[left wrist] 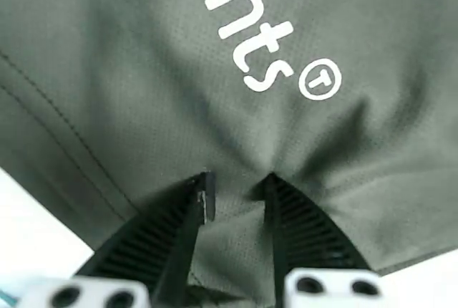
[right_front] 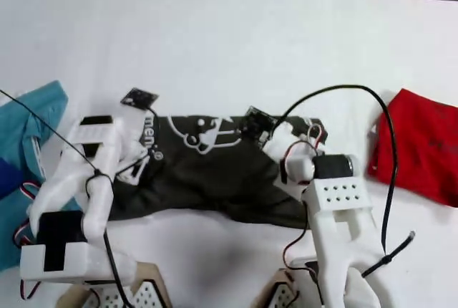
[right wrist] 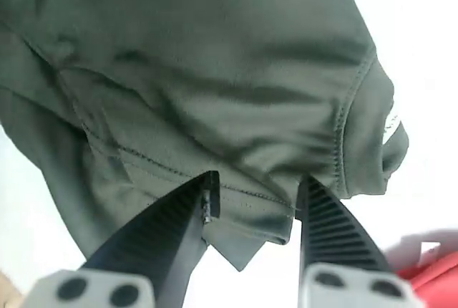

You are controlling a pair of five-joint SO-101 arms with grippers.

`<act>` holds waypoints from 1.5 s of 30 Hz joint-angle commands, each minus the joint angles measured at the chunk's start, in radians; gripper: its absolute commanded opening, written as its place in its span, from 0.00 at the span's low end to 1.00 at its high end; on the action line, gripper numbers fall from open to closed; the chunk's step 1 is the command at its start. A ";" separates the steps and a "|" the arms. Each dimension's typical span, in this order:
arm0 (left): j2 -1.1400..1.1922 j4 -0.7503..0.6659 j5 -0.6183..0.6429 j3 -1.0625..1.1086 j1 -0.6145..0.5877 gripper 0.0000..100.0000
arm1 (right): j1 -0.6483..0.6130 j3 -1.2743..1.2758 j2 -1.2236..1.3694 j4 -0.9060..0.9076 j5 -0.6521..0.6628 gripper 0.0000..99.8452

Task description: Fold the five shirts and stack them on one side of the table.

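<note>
Two shirts are cut off by the frame edges: a blue shirt (right_front: 28,129) at the left and a red shirt (right_front: 422,143) at the right. Between them, mid-frame on the white desk (right_front: 215,36), the black shirt (right_front: 215,175) lies with its long axis running left to right and its print toward the top. The left tool (left wrist: 236,193) is pinched on fabric just below the white lettering (left wrist: 250,29). The right tool (right wrist: 254,197) is open over a hemmed edge at the shirt's lower right.

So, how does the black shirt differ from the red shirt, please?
The black shirt is spread mid-table, pinched by the left tool, with the right tool at its hem; the red shirt lies bunched farther right, untouched. Both rest on the table.
</note>
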 commanded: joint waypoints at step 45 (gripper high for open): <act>0.002 -0.035 0.003 0.004 0.009 0.14 | -0.062 0.175 -0.044 0.018 -0.018 0.23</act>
